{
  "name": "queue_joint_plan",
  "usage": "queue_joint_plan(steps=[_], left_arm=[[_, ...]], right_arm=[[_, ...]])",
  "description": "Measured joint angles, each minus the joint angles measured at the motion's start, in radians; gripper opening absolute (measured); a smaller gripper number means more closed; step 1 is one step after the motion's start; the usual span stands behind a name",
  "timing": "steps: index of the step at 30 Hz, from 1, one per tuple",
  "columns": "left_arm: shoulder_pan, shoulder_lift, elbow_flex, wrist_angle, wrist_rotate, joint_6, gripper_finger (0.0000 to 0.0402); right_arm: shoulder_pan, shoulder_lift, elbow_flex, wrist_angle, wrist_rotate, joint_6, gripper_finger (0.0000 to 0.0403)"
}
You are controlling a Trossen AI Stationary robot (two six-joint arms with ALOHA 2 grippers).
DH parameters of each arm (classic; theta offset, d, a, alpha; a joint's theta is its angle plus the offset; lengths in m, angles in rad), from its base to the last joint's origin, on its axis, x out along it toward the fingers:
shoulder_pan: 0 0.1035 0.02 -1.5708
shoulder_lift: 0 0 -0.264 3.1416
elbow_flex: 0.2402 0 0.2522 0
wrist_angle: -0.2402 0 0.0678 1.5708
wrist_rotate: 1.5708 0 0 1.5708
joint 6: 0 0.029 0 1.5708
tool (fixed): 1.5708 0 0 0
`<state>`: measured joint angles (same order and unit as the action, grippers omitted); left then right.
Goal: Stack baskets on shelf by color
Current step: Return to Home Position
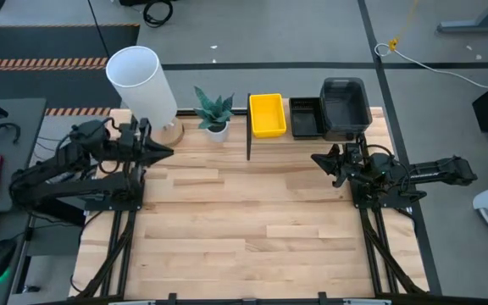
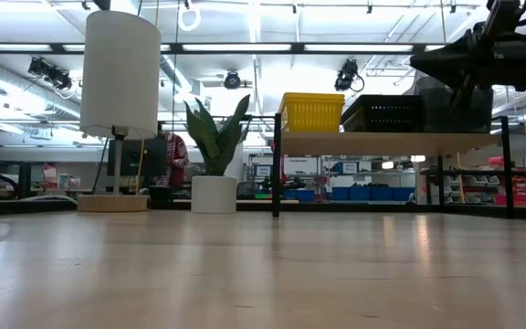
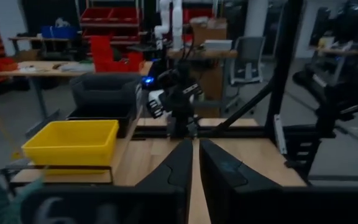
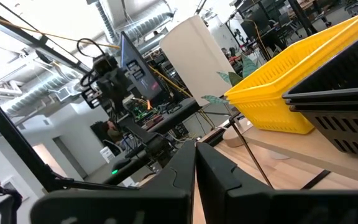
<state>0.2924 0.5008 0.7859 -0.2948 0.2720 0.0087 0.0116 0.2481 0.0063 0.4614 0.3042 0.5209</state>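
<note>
Nearest, the front of the counter [image 1: 252,246] shows only bare wood. Midway back, the left pincer [image 1: 166,152] hovers by the left edge and the right pincer [image 1: 316,159] by the right edge. Their tips face each other, each with its fingers pressed together on nothing. This looks like a parking pose that keeps them off the finished work. Along the far edge stands the shelf [image 2: 382,143], carrying the yellow baskets [image 1: 267,114], the black mesh baskets [image 1: 305,119] and the dark grey baskets [image 1: 346,103], one colour per stack, so the sorting seems done. A lamp [image 1: 138,76] and a plant [image 1: 214,112] sit towards the far left corner.
</note>
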Motion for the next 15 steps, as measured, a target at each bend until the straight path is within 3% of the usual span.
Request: queue_joint_plan(steps=[15], left_arm=[[0.0,-0.261,-0.278,0.059,0.021,-0.05,0.0034]], right_arm=[[0.0,0.0,0.0,0.0,0.0,0.0,0.0019]])
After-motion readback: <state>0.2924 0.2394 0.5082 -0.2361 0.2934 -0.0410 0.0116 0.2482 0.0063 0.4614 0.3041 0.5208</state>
